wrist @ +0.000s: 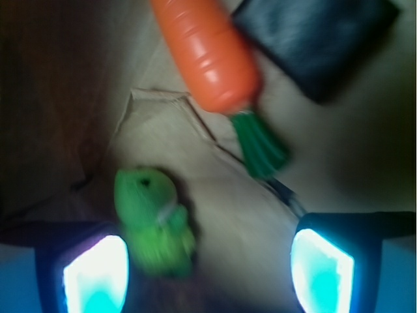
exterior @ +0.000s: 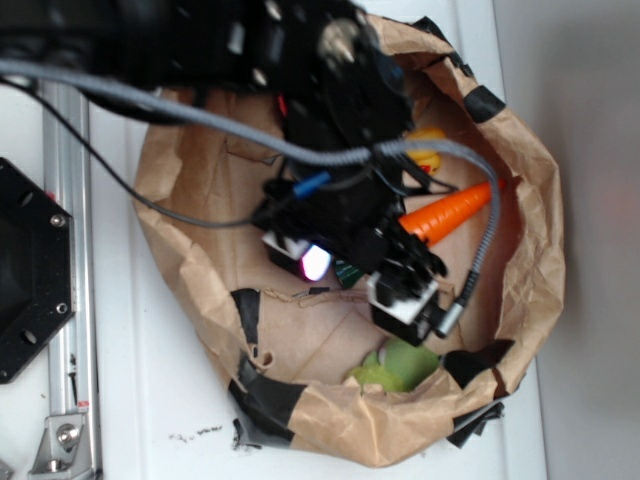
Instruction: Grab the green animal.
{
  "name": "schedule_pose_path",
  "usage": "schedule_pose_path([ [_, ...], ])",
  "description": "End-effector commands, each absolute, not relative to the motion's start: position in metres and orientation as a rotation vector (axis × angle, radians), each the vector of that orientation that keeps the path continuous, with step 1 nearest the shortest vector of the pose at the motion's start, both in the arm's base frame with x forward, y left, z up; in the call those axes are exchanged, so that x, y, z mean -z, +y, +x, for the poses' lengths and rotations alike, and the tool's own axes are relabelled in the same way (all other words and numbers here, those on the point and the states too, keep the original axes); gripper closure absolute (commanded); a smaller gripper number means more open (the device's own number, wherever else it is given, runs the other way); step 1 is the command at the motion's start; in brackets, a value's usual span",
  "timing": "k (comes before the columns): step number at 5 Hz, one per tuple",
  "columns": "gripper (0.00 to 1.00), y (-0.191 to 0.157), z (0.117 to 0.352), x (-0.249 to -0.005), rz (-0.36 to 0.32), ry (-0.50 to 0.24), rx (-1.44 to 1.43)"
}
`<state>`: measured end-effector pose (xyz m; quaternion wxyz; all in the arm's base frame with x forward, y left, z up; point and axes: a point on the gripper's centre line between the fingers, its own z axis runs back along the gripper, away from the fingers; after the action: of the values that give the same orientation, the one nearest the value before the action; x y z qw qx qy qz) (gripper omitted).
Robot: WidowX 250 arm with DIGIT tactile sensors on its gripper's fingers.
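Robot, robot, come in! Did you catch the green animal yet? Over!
Gripper open, holding nothing. Green animal free on the bag floor, close to one finger, not centred. Carrot lies beyond it, not blocking.

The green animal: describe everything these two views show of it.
The small bright green, lumpy, rubbery-looking toy animal lies on the brown paper floor of the crumpled paper bag, near its wall. A dark spot marks its rounded head. The wrist view puts it just inside one lit finger of the open gripper; contact unclear. The orange carrot lies apart.

A white table (exterior: pixel 150 420) bears a brown paper bag (exterior: pixel 340 425).
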<state>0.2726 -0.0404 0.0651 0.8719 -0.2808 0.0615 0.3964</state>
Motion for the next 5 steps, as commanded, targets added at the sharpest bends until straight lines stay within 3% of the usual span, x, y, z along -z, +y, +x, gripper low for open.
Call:
schedule_pose_path([
  [1,0.0,-0.085,0.277,-0.045,-0.573,0.216,-0.733],
  [2,0.14,-0.094,0.259,-0.036,-0.521,0.358,-0.732],
  [3,1.0,-0.098,0.252,-0.034,-0.488,0.365,-0.711],
  [5,1.0,-0.084,0.249,-0.039,-0.476,0.275,-0.657],
])
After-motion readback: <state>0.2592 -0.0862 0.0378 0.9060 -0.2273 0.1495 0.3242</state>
